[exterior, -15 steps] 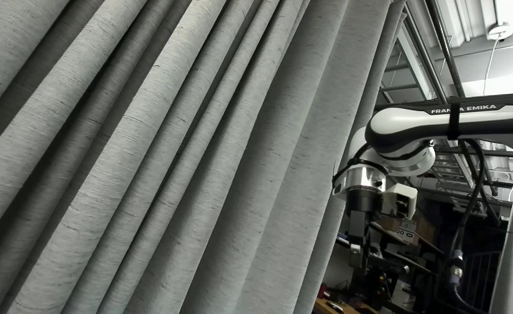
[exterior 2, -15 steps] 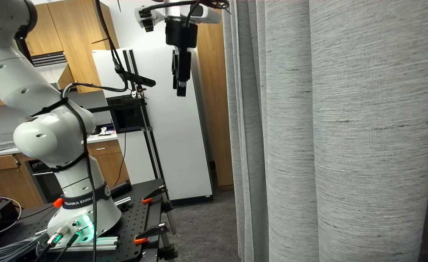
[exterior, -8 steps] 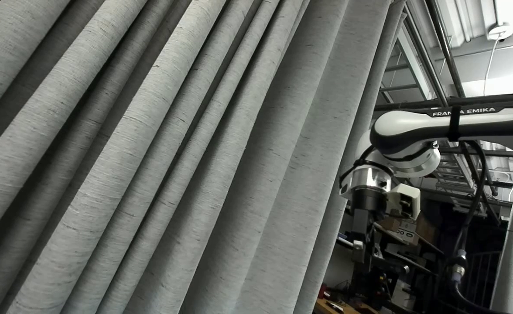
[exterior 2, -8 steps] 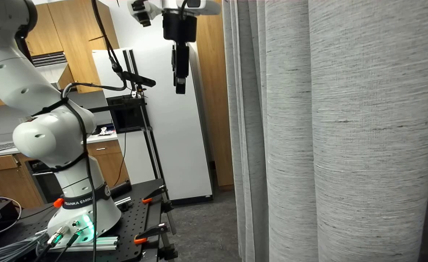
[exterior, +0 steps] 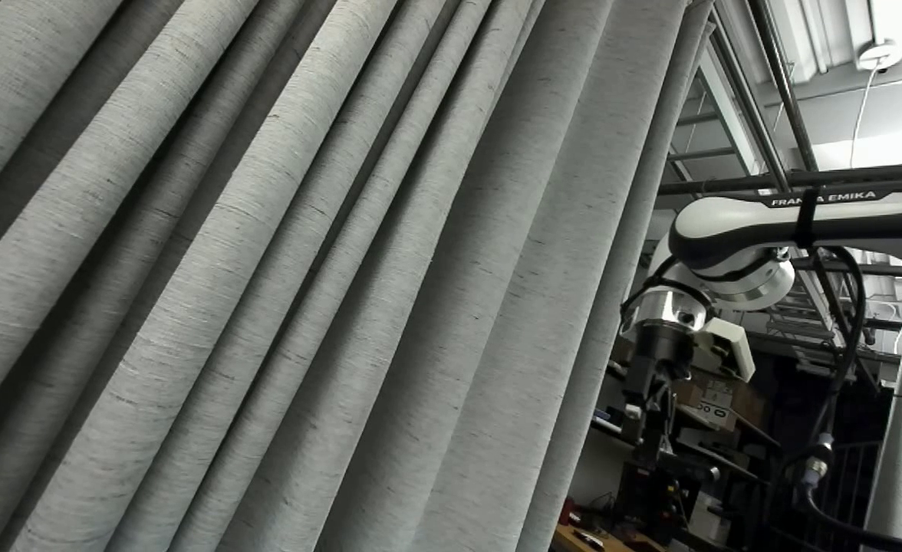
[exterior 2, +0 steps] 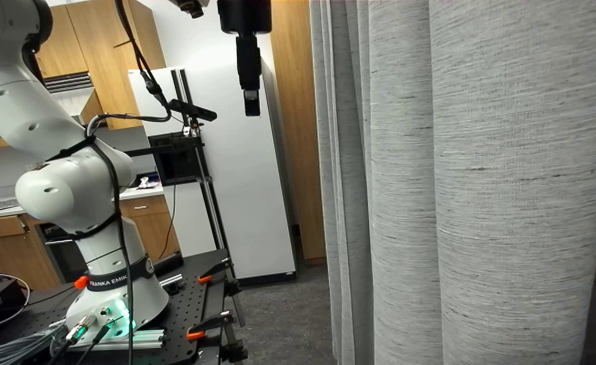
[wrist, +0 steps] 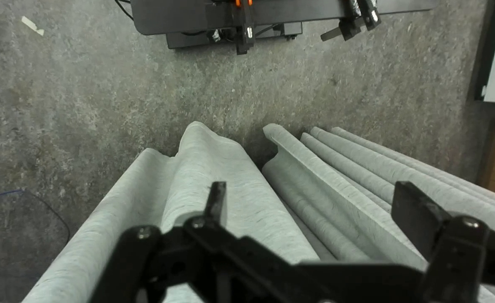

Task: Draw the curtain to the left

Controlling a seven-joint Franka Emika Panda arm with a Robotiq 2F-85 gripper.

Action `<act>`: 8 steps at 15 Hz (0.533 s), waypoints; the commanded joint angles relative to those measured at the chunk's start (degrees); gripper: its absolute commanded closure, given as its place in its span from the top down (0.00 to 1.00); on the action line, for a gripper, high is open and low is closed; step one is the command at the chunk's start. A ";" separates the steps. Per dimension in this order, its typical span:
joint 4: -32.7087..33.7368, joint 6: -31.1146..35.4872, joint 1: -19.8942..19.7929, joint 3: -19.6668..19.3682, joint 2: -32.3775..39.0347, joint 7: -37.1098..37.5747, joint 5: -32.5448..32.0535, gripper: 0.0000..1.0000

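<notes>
The light-grey pleated curtain [exterior: 390,307] fills the left and middle of an exterior view. It hangs at the right side of an exterior view [exterior 2: 521,192]. In the wrist view the curtain [wrist: 239,181] runs below and behind the gripper, in folds with a dark gap between two of them. My gripper [wrist: 310,187] is open, with its two fingers wide apart and nothing between them. In an exterior view the gripper [exterior 2: 252,104] hangs pointing down, left of the curtain and apart from it. In an exterior view the gripper [exterior: 645,437] is right of the curtain's edge.
The robot's black table [exterior 2: 201,299] with orange-tipped clamps [exterior 2: 212,324] stands left of the curtain. A white fridge [exterior 2: 257,203] stands behind. A camera on a stand [exterior 2: 192,109] is near the arm. Shelves with boxes [exterior: 716,406] are behind the arm.
The gripper has moved right, away from the curtain's edge, in an exterior view and has tilted a little. In an exterior view it has risen. The gripper shows no hold on the curtain, which hangs unchanged.
</notes>
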 commanded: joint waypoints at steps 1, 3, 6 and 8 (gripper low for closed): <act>0.67 3.66 -1.24 0.37 0.12 3.66 -0.45 1.00; 0.27 6.44 -1.71 0.60 -0.06 6.11 -0.47 1.00; -0.13 9.51 -2.09 0.74 -0.20 9.65 0.28 1.00; 0.09 8.54 -1.56 0.41 0.15 8.08 0.16 1.00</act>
